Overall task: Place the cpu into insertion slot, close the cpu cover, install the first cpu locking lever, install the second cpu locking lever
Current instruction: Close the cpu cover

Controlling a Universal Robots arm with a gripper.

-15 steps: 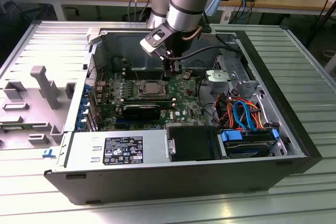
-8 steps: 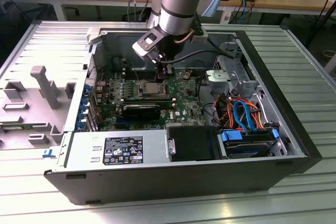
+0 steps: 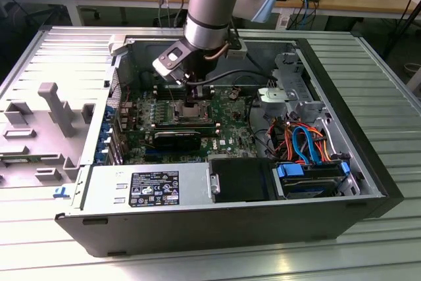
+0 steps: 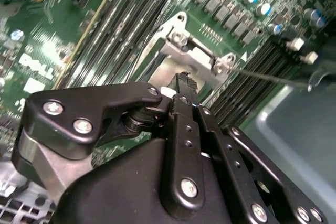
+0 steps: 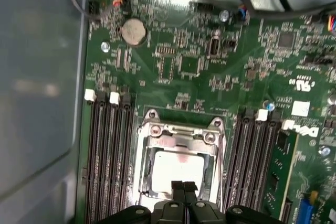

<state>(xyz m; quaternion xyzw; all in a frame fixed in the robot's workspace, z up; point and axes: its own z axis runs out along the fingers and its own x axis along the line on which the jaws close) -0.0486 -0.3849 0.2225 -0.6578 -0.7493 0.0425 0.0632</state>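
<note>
The insertion slot sits mid-board inside the open computer case. In the first wrist view the cpu lies flat in the slot, its silvery-tan face showing through the cut-out of the cpu cover, which lies down over it. My gripper hangs just over the near edge of the cpu, its two black fingers pressed together with nothing between them. In the second wrist view the gripper stands over the cover's metal, and a thin wire locking lever sticks out from the socket's corner. The arm reaches straight down onto the socket, gripper at its tip.
Long black memory slots flank the socket on both sides. A coin battery lies further along the board. The grey case wall rises close by. A power supply and bundled cables fill the case's near side.
</note>
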